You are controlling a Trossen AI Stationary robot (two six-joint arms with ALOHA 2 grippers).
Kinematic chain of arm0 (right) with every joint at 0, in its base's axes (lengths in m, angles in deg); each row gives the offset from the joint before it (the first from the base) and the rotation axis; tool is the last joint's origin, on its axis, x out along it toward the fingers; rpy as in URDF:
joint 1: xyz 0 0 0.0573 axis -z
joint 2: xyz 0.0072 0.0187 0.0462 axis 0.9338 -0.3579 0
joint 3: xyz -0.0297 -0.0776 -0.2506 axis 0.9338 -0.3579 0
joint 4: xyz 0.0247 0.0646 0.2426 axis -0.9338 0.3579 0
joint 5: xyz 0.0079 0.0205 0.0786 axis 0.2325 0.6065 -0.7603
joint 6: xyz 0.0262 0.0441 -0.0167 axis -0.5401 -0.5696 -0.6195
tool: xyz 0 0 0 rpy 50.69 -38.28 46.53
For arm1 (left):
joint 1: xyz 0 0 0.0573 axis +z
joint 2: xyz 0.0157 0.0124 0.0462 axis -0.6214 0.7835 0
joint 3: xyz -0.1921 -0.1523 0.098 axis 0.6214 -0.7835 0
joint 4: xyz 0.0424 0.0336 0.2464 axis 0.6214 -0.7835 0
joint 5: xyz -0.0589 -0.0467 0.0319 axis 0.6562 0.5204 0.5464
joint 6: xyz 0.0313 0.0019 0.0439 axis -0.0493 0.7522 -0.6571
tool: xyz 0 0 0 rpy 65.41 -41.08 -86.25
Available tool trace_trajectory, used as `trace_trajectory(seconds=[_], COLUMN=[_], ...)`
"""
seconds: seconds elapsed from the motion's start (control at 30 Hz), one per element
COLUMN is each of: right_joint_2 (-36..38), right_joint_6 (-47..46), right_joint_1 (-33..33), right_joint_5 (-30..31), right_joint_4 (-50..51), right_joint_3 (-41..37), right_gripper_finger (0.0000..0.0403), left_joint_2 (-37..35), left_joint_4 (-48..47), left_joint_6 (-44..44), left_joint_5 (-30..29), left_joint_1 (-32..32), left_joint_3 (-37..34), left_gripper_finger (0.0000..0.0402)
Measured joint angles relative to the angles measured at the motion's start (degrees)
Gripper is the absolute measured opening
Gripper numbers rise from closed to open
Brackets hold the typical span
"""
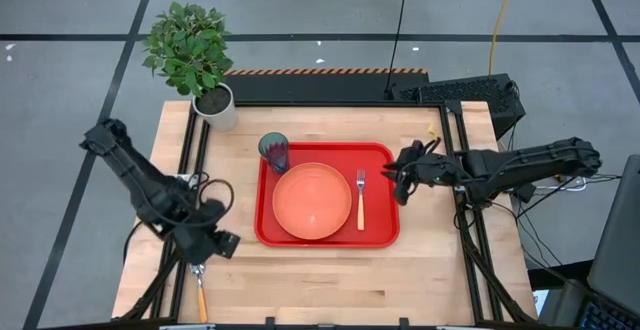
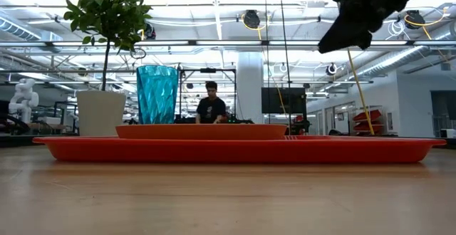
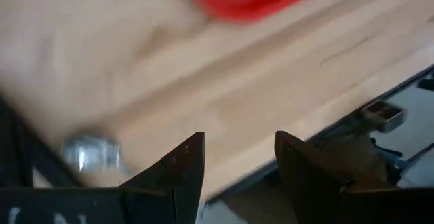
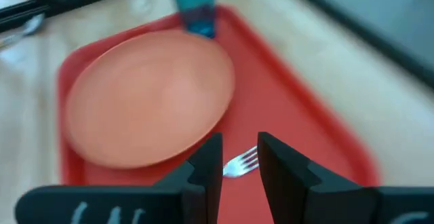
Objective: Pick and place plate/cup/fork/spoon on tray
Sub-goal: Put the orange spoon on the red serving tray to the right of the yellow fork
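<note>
The red tray (image 1: 326,232) lies mid-table. On it rest the salmon-orange plate (image 1: 311,201), the teal cup (image 1: 275,151) standing upright in the tray's far left corner, and the fork (image 1: 360,199) lying to the right of the plate. The spoon (image 1: 200,292) lies on the table near its near left corner; its bowl shows in the left wrist view (image 3: 91,153). My left gripper (image 1: 208,247) is open and empty just beyond the spoon. My right gripper (image 1: 400,178) hovers high over the tray's right rim, its fingers a little apart and empty; the fork's tines (image 4: 241,161) show below it.
A potted plant in a white pot (image 1: 216,105) stands at the table's far left corner. Dark frame rails (image 1: 463,240) run along the table's left and right sides. Bare wood (image 1: 330,280) lies between the tray and the near edge.
</note>
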Motion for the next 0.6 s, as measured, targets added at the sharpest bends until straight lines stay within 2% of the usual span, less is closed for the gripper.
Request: trace_trajectory(seconds=[0.1, 0.23, 0.37, 0.6], right_joint_2=[0.26, 0.22, 0.24, 0.78], right_joint_6=[-1.47, -2.29, -2.24, 0.62], right_joint_1=[-0.38, -1.85, -2.62, -2.60], right_joint_5=[-3.80, -4.02, -4.01, -3.98], right_joint_4=[-0.18, -0.14, -0.44, -4.71], right_joint_3=[-1.44, -3.21, -3.60, -3.60], right_gripper_finger=[0.0086, 0.0086, 0.0086, 0.0086], left_joint_2=[1.87, 4.87, 9.65, 15.12], left_joint_4=[0.43, 2.61, 6.54, 10.47], left_joint_6=[9.26, 19.77, 21.58, 20.90], left_joint_5=[2.59, 3.15, 10.66, 10.35], left_joint_1=[-4.34, -9.58, -9.56, -8.63], left_joint_3=[0.00, 0.00, 0.00, 0.00], left_gripper_finger=[0.0181, 0.0181, 0.0181, 0.0181])
